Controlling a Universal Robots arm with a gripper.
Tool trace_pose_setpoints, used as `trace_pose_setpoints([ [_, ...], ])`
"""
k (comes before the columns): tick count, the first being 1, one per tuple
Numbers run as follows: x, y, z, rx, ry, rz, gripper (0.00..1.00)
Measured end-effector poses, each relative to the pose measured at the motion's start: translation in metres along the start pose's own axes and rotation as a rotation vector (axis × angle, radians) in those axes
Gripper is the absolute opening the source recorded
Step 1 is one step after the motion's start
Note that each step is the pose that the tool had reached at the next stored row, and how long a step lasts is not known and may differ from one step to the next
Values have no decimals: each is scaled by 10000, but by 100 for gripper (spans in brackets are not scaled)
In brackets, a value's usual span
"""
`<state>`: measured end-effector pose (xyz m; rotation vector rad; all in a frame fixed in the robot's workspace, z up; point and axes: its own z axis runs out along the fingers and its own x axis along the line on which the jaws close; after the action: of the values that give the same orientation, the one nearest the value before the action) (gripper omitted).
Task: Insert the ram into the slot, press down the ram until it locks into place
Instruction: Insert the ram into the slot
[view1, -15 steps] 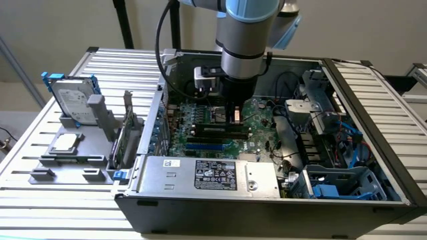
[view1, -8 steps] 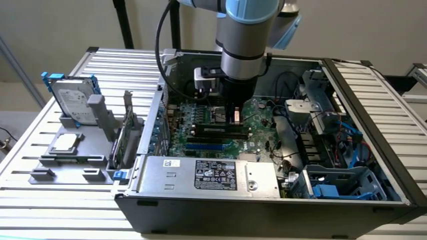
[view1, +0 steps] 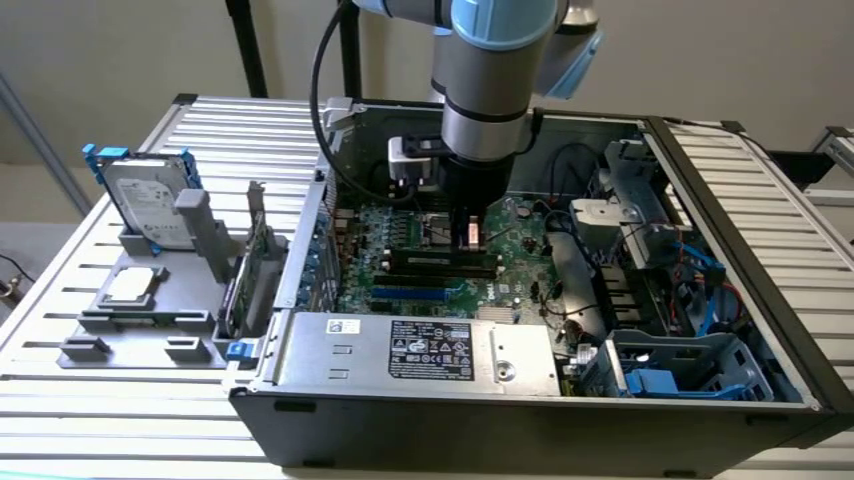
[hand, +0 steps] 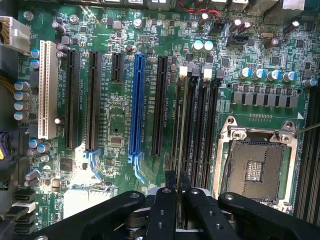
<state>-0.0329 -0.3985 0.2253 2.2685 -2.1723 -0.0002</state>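
Inside the open computer case (view1: 534, 430), which lies on its side on the slatted desk (view1: 80, 410), the arm reaches straight down over the motherboard (view1: 360, 285) and its claw (view1: 467, 240) hangs just above the black memory slots (view1: 434, 265). From the wrist view, the claw (hand: 178, 176) has its two black fingers (hand: 170, 187) drawn close together, clenched on the ram (hand: 182, 135). The ram appears edge-on as a thin strip running away from the fingertips, in line with the slots. It stands upright among the black memory slots (hand: 202, 130), between the first slot and the next, and its far end reaches a white latch (hand: 183, 71). Whether its lower edge is already seated in a slot or only resting over one cannot be told. A second white latch (hand: 207, 74) sits beside the first at the head of a neighbouring slot. On one side of the slots lies the empty processor socket (hand: 255, 165) in its metal frame. On the other side are the long expansion slots, among them a blue one (hand: 136, 105) and a white one (hand: 47, 90). In the exterior view a grey power supply (view1: 414, 350) with a label fills the near side of the case. To the exterior view's left of the case, a hard drive (view1: 147, 205) stands upright in a grey holder (view1: 134, 320) on the desk, well apart from the claw.
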Motion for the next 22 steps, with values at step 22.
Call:
trace_pose_setpoints([
  [22, -11, 0, 48, -1, 0, 11, 15],
])
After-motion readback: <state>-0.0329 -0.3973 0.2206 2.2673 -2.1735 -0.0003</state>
